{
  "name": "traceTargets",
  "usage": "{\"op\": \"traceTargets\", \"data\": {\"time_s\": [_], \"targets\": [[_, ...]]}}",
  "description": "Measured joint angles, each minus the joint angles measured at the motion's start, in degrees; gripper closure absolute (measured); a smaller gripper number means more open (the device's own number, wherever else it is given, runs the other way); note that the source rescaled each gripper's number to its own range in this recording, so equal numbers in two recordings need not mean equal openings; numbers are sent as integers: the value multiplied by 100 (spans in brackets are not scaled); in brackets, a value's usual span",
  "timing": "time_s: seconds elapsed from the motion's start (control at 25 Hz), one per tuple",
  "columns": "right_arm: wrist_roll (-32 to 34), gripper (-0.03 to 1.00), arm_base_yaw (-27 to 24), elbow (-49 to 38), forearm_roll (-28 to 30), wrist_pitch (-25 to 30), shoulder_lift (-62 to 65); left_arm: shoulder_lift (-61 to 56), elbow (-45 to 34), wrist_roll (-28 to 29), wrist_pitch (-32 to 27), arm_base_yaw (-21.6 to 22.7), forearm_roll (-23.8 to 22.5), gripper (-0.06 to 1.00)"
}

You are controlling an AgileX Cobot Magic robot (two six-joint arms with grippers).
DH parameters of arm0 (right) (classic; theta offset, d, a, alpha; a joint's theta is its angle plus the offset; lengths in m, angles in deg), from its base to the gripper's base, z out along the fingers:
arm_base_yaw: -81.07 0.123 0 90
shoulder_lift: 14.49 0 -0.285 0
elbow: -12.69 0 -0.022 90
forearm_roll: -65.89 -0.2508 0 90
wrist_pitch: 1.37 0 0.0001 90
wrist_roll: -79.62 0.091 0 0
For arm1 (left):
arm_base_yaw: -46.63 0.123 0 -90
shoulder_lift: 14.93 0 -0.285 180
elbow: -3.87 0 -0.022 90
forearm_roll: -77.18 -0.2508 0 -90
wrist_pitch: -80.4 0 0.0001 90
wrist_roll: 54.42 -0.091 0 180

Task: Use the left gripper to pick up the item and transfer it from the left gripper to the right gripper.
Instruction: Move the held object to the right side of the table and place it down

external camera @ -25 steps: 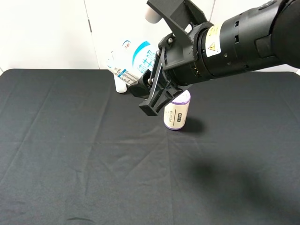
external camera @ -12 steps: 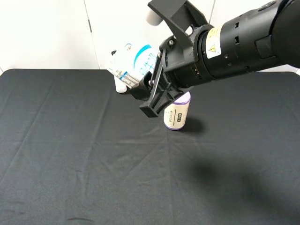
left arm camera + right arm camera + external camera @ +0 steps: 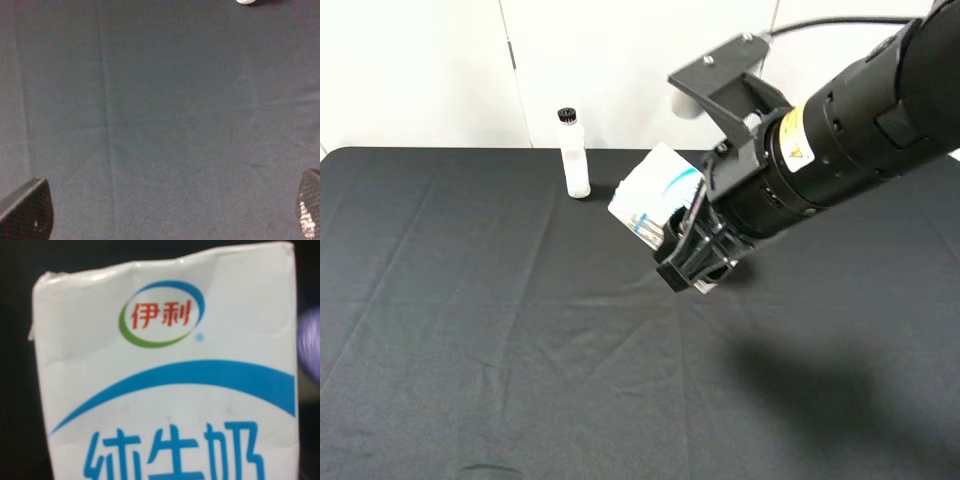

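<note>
My right fingers (image 3: 686,258) are pressed together on one end of the small white gable-top drink carton with blue print (image 3: 655,188). The carton hangs in the air over the black cloth-covered worktop (image 3: 470,330), not touching it. It is tilted, and its free end points up and toward the left side of the worktop. In my right wrist view this carton (image 3: 170,375) fills almost the whole picture, showing red characters in a green and blue oval, a wide blue arc and big blue characters. Beside it there is a blurred purple patch (image 3: 310,340), and I cannot tell what it is. My left fingers (image 3: 165,215) stand wide apart and hold nothing. Only their dark meshed tips (image 3: 26,212) show, with the plain dark cloth between them. Behind my right fingers comes my bulky black right arm with a yellow warning sticker (image 3: 798,152) and a dark grey bracket (image 3: 720,75) on top. A small white plastic bottle with black cap (image 3: 576,155) stands upright near the far edge of the worktop, left of the carton and apart from it.
</note>
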Motion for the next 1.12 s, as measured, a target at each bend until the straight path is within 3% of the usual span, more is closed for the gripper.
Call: {"op": "traceTargets", "data": {"time_s": [0.12,0.32,0.48,0.76,1.12], "targets": [[649,96,-222,0,15,348,0,0,0,0,0,54,0,-1],[961,96,-1019,0,-4,788,0,0,0,0,0,679,0,-1],[876,97,-1686,0,-113,1010,0,0,0,0,0,1102,0,-1],[484,97,-2718,0,-162,1004,-208,0,0,0,0,1248,0,-1],[28,97,-3213,0,-251,883,-1103,0,0,0,0,1254,0,-1]]}}
